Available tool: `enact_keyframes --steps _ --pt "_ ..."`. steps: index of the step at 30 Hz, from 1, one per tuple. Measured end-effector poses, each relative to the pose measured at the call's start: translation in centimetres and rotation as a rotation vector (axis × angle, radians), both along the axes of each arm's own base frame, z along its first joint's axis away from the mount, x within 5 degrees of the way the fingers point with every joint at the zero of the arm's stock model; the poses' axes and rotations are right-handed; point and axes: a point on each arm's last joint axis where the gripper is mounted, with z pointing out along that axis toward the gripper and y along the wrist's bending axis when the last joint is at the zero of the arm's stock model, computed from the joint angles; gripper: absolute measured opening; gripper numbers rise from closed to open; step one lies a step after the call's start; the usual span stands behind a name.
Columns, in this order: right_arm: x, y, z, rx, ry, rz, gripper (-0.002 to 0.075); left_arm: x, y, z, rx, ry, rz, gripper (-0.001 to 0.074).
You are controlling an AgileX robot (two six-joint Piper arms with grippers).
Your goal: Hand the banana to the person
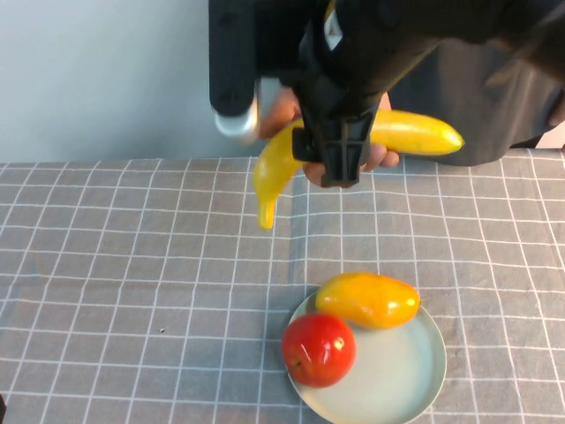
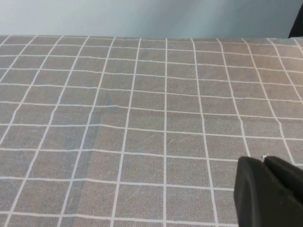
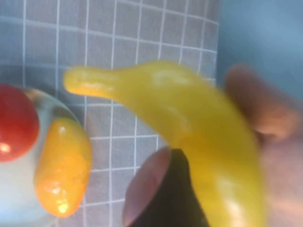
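My right gripper (image 1: 340, 166) is shut on the banana (image 1: 278, 163) at its middle and holds it high above the table's far edge. The banana is long, curved and bright yellow, with its stem tip hanging down on the left. The person (image 1: 481, 97), in a dark grey shirt, stands behind it, and their hand (image 1: 381, 159) touches the banana from behind and below. In the right wrist view the banana (image 3: 189, 118) fills the middle, with one black finger (image 3: 177, 189) against it and the person's fingers (image 3: 258, 106) on both sides. My left gripper (image 2: 265, 160) is shut and empty, low over the cloth.
A pale plate (image 1: 410, 375) at the front right holds a red apple (image 1: 319, 349) and a yellow-orange mango-like fruit (image 1: 368, 299). A grey checked cloth (image 1: 132, 283) covers the table. A pale blue wall (image 1: 97, 71) is behind.
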Motion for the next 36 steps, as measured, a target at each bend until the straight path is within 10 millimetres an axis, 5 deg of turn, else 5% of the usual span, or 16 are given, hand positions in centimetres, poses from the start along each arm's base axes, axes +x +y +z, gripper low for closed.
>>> enact_keyframes --steps 5,13,16,22,32,36 --pt "-2.6 -2.7 2.4 0.174 0.022 -0.196 0.0489 0.0 0.0 0.0 0.0 0.0 0.0 -0.0002" --pt "-8.1 -9.4 1.5 0.286 0.115 -0.411 0.011 0.0 0.0 0.0 0.0 0.0 0.0 -0.0002" --pt "-9.9 -11.4 0.4 0.321 0.154 -0.486 0.0027 0.0 0.0 0.0 0.0 0.0 0.0 -0.0002" --pt "-11.7 -13.4 -0.6 0.376 0.196 -0.56 -0.0006 0.0 0.0 0.0 0.0 0.0 0.0 -0.0002" --pt "-11.7 -13.5 -1.1 0.4 0.217 -0.626 -0.0009 0.0 0.0 0.0 0.0 0.0 0.0 -0.0002" --pt "-11.6 -14.1 -2.9 0.383 0.228 -0.667 -0.0009 0.0 0.0 0.0 0.0 0.0 0.0 -0.0002"
